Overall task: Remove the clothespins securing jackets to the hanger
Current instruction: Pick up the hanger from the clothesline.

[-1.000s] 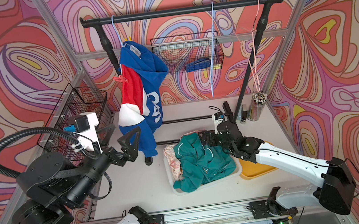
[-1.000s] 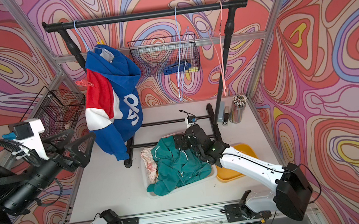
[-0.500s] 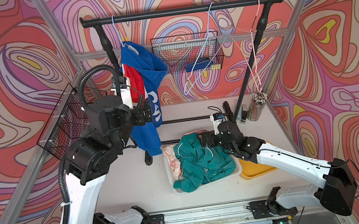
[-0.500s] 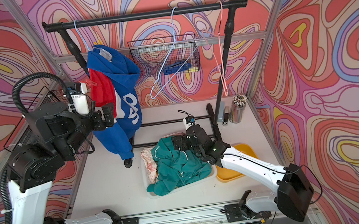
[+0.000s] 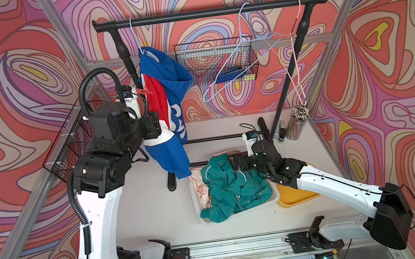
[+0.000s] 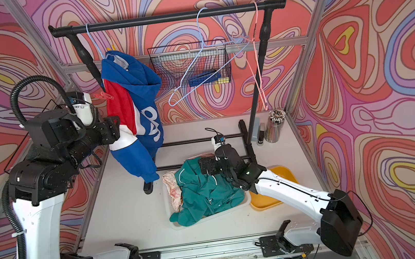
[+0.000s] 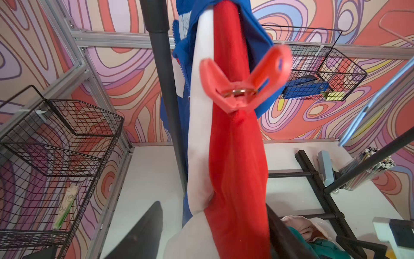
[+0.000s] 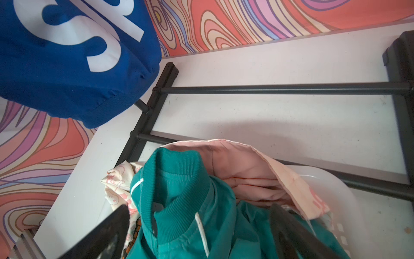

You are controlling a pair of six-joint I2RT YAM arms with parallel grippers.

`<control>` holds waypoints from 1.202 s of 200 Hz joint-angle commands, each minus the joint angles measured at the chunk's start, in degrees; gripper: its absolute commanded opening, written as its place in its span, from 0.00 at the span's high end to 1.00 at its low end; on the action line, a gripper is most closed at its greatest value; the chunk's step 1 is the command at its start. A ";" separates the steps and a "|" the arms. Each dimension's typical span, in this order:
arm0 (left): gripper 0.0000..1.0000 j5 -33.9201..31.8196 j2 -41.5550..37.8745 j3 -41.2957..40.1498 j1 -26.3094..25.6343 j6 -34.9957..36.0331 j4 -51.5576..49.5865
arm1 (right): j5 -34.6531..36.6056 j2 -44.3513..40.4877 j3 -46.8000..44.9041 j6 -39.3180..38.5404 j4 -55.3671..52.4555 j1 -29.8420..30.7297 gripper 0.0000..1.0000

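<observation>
- The rack (image 5: 209, 13) stands along the table's (image 5: 157, 209) back edge; the blue jacket (image 5: 168, 86) hangs near its rail's left end.
- Teal jacket (image 5: 235, 188) lies heaped in the bin (image 8: 331, 186), apparently already freed.
- Right gripper (image 8: 199, 205) hovers over it, jaws spread, holding nothing.
- Left gripper (image 7: 212, 205) straddles the blue jacket's red panel, likely to steady it; whether it pinches, I cannot tell.
- Red clothespin (image 7: 242, 83) bites that panel just above, not yet removed.

We saw a red-orange clothespin (image 7: 244, 83) clipped on the hanging blue-red-white jacket (image 5: 168, 108) — the teal jacket (image 5: 232, 186) and the pink-and-cream jacket (image 5: 200, 190) lay crumpled in a white tray (image 5: 253, 207).
</observation>
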 commanded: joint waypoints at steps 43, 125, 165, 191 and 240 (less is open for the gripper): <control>0.50 8.06 3.09 0.08 2.84 -1.38 1.32 | -0.06 -0.37 0.98 -0.89 0.00 0.25 0.02; 0.92 9.99 5.29 2.86 3.49 -3.31 2.70 | 0.14 -0.61 0.92 -1.33 -0.01 0.26 0.02; 1.00 8.19 2.75 6.55 3.49 -5.21 1.80 | -0.99 0.74 2.40 -1.75 -0.44 0.26 0.02; 1.00 8.62 1.93 11.27 3.48 -6.31 1.29 | -2.10 1.90 3.00 -1.58 0.18 0.20 0.02; 1.00 11.89 -1.86 13.30 3.50 -7.53 4.45 | -3.59 2.96 3.79 -0.57 0.34 0.26 0.02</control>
